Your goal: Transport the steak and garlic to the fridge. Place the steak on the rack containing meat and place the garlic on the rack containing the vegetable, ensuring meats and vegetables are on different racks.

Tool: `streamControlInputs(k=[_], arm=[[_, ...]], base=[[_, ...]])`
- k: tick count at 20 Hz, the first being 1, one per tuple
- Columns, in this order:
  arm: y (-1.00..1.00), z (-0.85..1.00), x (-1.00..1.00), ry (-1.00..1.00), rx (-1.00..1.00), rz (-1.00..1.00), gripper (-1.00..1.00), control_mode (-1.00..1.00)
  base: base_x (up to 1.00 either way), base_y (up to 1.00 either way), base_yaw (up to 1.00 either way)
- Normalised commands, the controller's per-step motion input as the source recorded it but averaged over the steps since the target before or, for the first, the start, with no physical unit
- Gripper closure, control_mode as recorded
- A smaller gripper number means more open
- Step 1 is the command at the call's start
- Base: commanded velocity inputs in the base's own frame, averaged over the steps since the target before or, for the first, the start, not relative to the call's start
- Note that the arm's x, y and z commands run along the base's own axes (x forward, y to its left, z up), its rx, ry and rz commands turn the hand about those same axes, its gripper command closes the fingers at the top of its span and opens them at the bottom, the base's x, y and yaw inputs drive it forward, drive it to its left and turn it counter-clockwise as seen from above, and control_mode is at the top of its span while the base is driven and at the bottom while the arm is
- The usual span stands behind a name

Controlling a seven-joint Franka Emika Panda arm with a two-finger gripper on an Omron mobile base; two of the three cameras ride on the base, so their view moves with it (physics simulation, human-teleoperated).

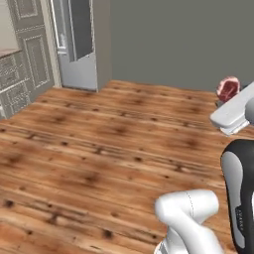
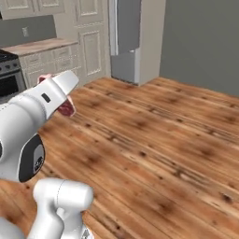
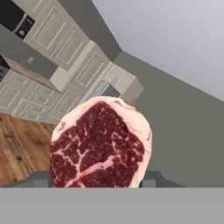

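The steak point(image 3: 98, 146), a red slab with white marbling and a pale fat edge, stands on edge between the jaws of my gripper point(image 3: 98, 178), which is shut on it. From the left base view the steak point(image 1: 228, 88) pokes up above the white hand at the right edge, high over the floor. From the right base view part of the steak point(image 2: 66, 108) shows red under the forearm. The fridge point(image 1: 79, 44) stands far off at the back left, tall and silver-grey; the right base view has the fridge point(image 2: 133, 42) at the top centre. The garlic is out of view.
Wide wooden floor point(image 1: 99, 149) lies between me and the fridge. Cream cabinets point(image 1: 25, 59) line the left wall. A counter point(image 2: 39, 46) and a black stove point(image 2: 9, 77) stand at the left. A grey wall point(image 2: 200, 42) closes the back.
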Motion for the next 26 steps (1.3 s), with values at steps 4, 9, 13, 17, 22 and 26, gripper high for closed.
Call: streamControlInputs(k=[4, 9, 13, 17, 22, 26], arm=[[0.0, 0.0, 0.0, 0.0, 0.0, 0.0, 1.0, 1.0], [0.0, 0.0, 0.0, 0.0, 0.0, 0.0, 1.0, 1.0], [0.0, 0.0, 0.0, 0.0, 0.0, 0.0, 1.0, 1.0], [0.0, 0.0, 0.0, 0.0, 0.0, 0.0, 1.0, 1.0], [0.0, 0.0, 0.0, 0.0, 0.0, 0.0, 1.0, 1.0], [0.0, 0.0, 0.0, 0.0, 0.0, 0.0, 1.0, 1.0]], base=[[1.0, 0.04, 0.34], [1.0, 0.47, 0.17], [1.0, 0.69, 0.08], [1.0, 0.62, 0.17], [1.0, 0.59, 0.19], [1.0, 0.45, 0.04]])
